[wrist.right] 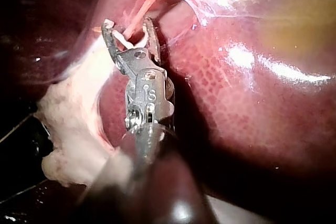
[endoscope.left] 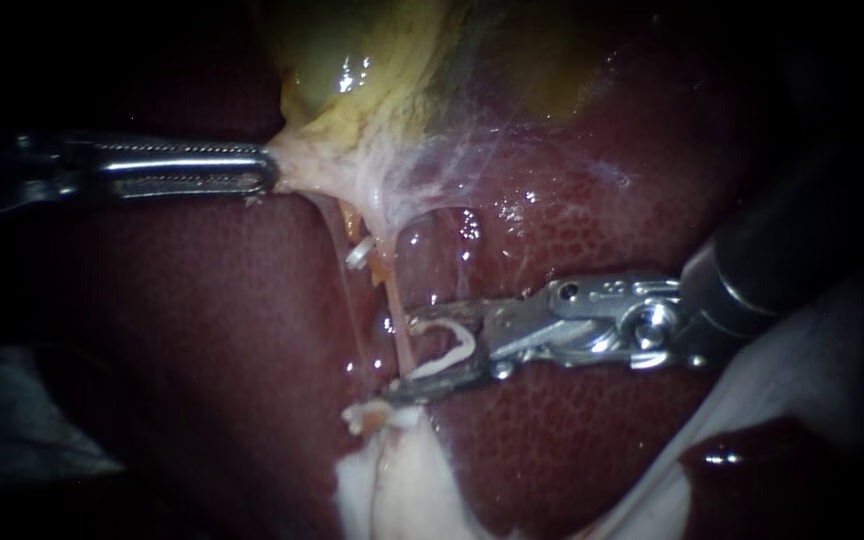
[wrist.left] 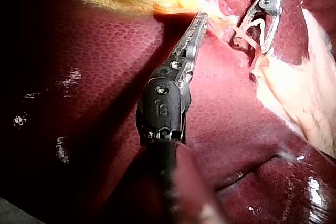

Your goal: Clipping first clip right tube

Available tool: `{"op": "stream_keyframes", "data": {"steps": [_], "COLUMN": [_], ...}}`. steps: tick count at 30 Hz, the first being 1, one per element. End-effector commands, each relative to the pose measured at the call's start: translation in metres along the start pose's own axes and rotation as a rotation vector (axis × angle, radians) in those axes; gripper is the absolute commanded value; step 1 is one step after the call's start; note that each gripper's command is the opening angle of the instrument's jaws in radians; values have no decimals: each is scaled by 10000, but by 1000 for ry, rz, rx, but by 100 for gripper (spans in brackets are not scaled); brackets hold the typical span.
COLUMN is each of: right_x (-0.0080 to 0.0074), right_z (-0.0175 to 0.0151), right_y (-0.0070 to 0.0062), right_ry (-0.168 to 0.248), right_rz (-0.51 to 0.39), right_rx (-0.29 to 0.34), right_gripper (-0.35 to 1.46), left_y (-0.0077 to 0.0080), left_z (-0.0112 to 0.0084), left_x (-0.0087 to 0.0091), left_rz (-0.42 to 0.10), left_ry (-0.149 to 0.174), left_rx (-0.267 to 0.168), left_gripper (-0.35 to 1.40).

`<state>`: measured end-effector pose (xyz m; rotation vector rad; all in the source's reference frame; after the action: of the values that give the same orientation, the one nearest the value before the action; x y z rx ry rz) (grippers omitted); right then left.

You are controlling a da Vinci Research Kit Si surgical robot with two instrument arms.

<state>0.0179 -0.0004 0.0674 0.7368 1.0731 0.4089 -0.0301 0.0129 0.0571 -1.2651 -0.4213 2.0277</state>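
My left instrument [endoscope.left: 270, 172] pinched the gallbladder [endoscope.left: 352, 60] taut at 10 o'clock while my right instrument [endoscope.left: 404, 356] held the open clip [endoscope.left: 457, 345] astride the right tube [endoscope.left: 393, 288] near 6 o'clock, which I judged wanted squaring before any squeeze.

Your left instrument [endoscope.left: 267, 172] comes in from the left edge and lies level across the upper left of the endoscope view, its jaws closed flat on the edge of the gallbladder [endoscope.left: 372, 100]. Your right instrument [endoscope.left: 407, 360] slants down from the right edge, bends at its wrist right of centre, and points left just below centre. Its jaws stand wide apart with a clip [endoscope.left: 469, 340] seated between them, touching both.
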Motion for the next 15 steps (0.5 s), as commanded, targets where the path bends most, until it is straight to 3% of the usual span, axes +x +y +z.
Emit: {"op": "stream_keyframes", "data": {"steps": [1, 10, 15], "right_x": [1, 7, 9], "right_z": [1, 10, 12], "right_y": [0, -9, -22], "right_ry": [13, 96, 82], "right_rz": [10, 95, 104], "right_rx": [13, 145, 200], "right_gripper": [48, 48, 45], "left_y": [0, 0, 0], "left_z": [0, 0, 0], "left_x": [0, 0, 0], "left_rz": [0, 0, 0], "left_ry": [0, 0, 0], "left_rx": [0, 1, 1], "left_gripper": [-35, -35, -35]}}
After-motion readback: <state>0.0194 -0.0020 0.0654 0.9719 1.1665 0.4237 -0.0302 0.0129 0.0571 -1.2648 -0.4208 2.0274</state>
